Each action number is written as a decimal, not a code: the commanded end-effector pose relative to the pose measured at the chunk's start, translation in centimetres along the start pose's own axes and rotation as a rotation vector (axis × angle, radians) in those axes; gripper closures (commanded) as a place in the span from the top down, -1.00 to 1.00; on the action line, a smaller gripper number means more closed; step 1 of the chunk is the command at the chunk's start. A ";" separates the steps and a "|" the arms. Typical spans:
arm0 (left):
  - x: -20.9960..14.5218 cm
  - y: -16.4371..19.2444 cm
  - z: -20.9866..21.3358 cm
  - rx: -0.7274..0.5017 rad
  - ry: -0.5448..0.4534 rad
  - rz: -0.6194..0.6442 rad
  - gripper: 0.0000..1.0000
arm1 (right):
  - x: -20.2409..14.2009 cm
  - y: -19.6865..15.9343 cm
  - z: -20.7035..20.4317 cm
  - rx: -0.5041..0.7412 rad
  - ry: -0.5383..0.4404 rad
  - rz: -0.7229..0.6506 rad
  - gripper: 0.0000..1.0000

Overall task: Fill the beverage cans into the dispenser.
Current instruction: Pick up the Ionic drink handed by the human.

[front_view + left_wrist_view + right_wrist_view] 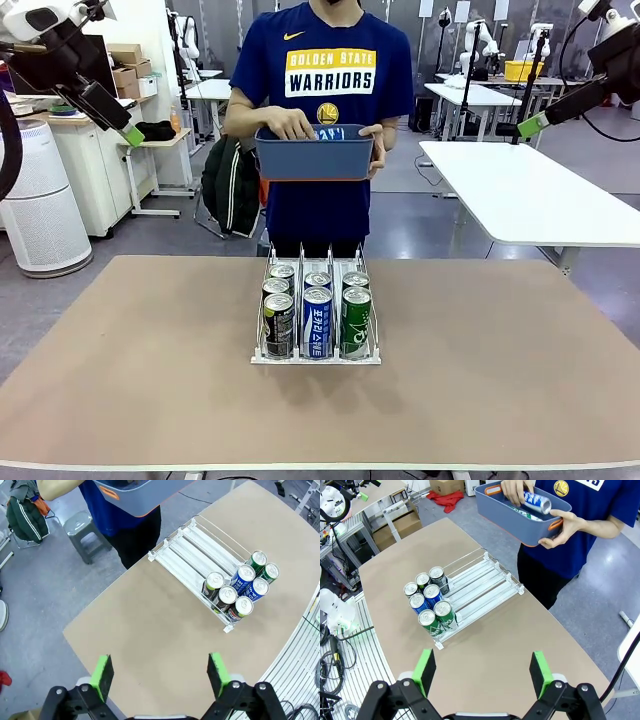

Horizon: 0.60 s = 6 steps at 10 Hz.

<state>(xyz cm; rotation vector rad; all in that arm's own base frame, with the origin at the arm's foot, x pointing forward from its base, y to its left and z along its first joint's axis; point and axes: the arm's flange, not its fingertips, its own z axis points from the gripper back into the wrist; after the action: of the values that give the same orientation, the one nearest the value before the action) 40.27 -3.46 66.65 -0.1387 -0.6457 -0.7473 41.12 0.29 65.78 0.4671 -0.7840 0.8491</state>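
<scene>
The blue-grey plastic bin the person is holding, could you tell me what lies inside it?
A blue-and-white drink can, gripped by the person's hand, and a green can partly beneath it. The bin's walls hide the rest.

Both end effectors (159, 662) (482, 661) spread wide, aloft

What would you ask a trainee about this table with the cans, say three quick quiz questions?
1. How many beverage cans stand in the dispenser?
2. True or false: the left gripper is shut on a can.
3. The person's hand reaches into the bin. What does it grip? A) a blue-and-white can B) a green can C) nothing

Key: 1. Seven: three dark, two blue-and-white, two green. 2. False: it is open and holds nothing, above the table. 3. A
</scene>
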 end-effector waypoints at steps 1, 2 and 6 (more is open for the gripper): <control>-0.3 -0.1 0.0 -0.004 0.002 0.006 1.00 | -0.1 -0.1 -0.2 0.029 -0.018 0.017 1.00; -0.3 -0.1 0.0 -0.004 0.002 0.006 1.00 | -0.1 -0.1 -0.2 0.029 -0.018 0.017 1.00; -0.3 -0.1 0.0 -0.004 0.002 0.006 1.00 | -0.1 -0.1 -0.2 0.029 -0.018 0.017 1.00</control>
<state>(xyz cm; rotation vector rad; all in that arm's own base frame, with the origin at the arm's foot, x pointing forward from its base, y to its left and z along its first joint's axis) 40.27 -3.46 66.65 -0.1387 -0.6456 -0.7473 41.12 0.29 65.78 0.4671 -0.7840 0.8491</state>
